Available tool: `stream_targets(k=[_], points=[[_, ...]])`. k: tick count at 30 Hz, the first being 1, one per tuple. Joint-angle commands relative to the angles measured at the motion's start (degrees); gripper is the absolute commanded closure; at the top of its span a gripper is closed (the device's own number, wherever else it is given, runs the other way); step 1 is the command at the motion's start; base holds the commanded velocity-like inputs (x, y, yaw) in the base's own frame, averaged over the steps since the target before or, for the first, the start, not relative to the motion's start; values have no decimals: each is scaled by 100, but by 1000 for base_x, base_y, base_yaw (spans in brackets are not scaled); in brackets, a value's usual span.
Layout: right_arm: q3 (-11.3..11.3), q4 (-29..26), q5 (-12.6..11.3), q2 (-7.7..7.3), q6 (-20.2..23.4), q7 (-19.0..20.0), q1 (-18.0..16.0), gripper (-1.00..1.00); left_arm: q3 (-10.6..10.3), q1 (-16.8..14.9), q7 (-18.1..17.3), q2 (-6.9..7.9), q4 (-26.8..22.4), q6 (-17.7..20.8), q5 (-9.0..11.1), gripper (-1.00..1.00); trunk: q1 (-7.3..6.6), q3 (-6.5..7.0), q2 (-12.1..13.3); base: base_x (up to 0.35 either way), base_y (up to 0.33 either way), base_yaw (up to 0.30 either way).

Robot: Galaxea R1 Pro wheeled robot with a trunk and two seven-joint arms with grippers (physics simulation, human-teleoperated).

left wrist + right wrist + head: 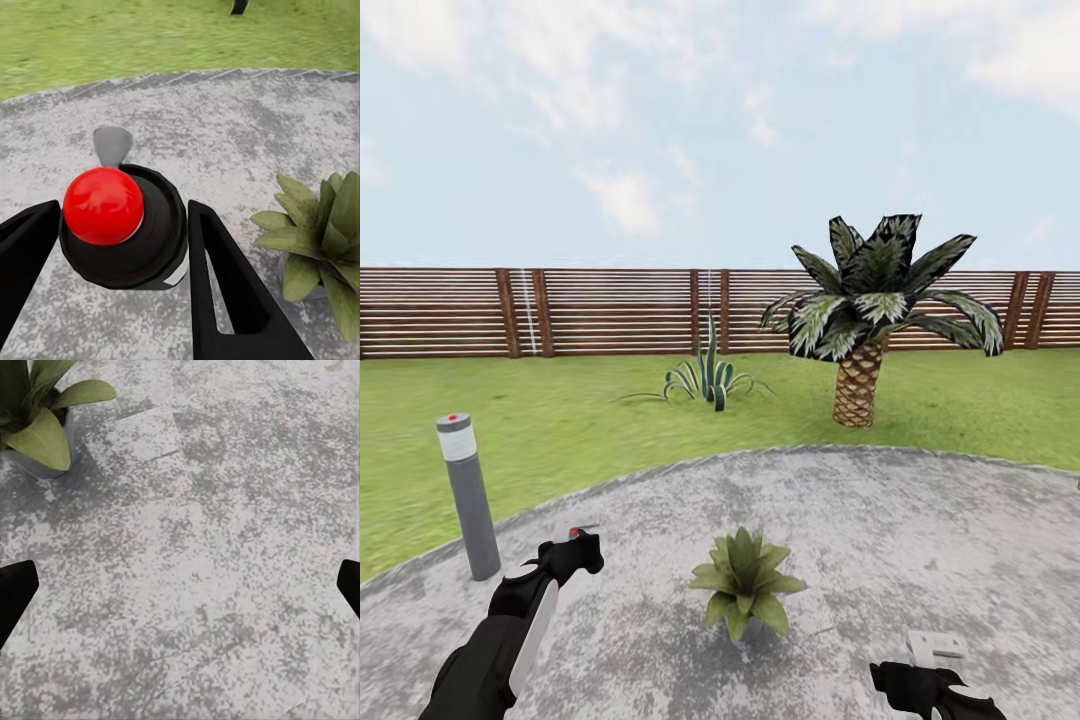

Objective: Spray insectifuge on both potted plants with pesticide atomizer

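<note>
Grey mottled stone patio (920,530) borders green lawn (580,420); left gripper (124,247) is clamped on the dark red-capped pesticide atomizer (120,225), near the small pointed-leaf potted plant (745,585) mid-patio; right gripper (180,585) hangs spread, empty; a misaimed nozzle risks incomplete coverage; grey bollard lamp post (468,495) limits leftward clearance at the patio edge.

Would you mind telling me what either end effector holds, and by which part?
The left end effector grips the atomizer around its body; the right holds nothing.
</note>
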Motion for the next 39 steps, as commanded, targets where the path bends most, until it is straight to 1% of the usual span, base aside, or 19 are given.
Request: stream_targets(k=[1, 39], points=[[2, -6, 31, -1, 30, 5, -3, -100, 2, -3, 10, 0, -7, 31, 48, 100, -24, 11, 38, 0, 0, 0], [1, -4, 31, -1, 30, 5, -3, -100, -3, -3, 10, 0, -7, 31, 48, 100, -858, 694, 1562, 0, 0, 0]])
